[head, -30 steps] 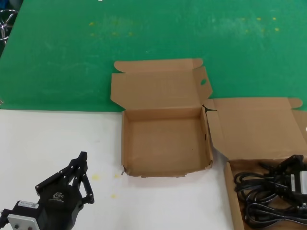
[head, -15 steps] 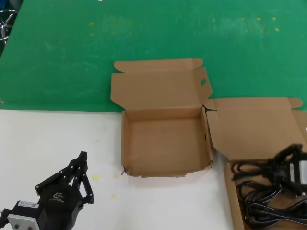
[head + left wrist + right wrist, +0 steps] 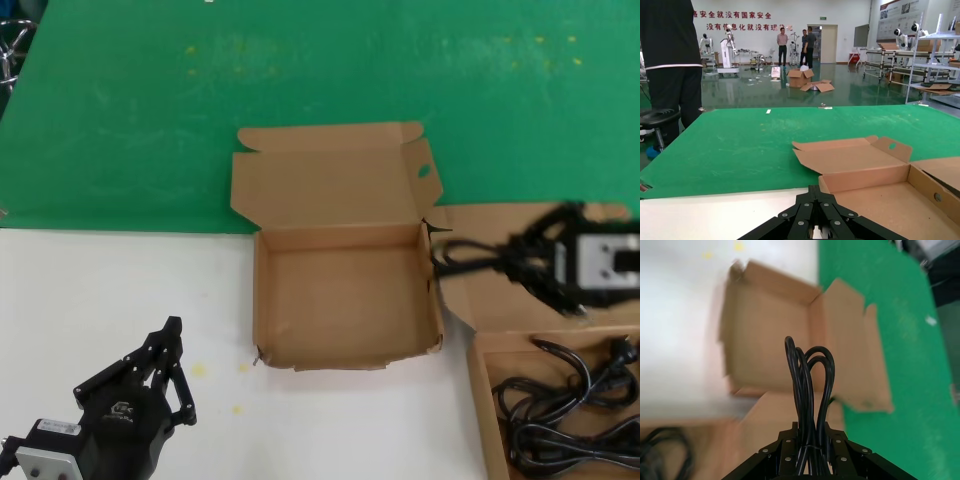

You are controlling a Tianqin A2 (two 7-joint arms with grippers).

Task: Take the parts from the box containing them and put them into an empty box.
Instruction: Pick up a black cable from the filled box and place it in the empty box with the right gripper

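The coiled black cable (image 3: pixel 470 255) had left the plain-flapped box (image 3: pixel 482 400) and hung clamped in my right tool (image 3: pixel 520 262) above that box's lid, just beside the empty box (image 3: pixel 345 300); placing remained. More cables (image 3: pixel 560 410) waited. My left tool (image 3: pixel 160 370), fingers narrow, idled over the tabletop (image 3: pixel 100 300).

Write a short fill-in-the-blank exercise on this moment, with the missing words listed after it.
1. The right gripper is shut on a bundle of black ____.
2. The middle box, whose lid flap has an oval hole, holds ____.
3. More black cable lies in the box on the robot's ____ side.
4. The left gripper is parked over the ____ part of the table.

Missing words: cable; nothing; right; white
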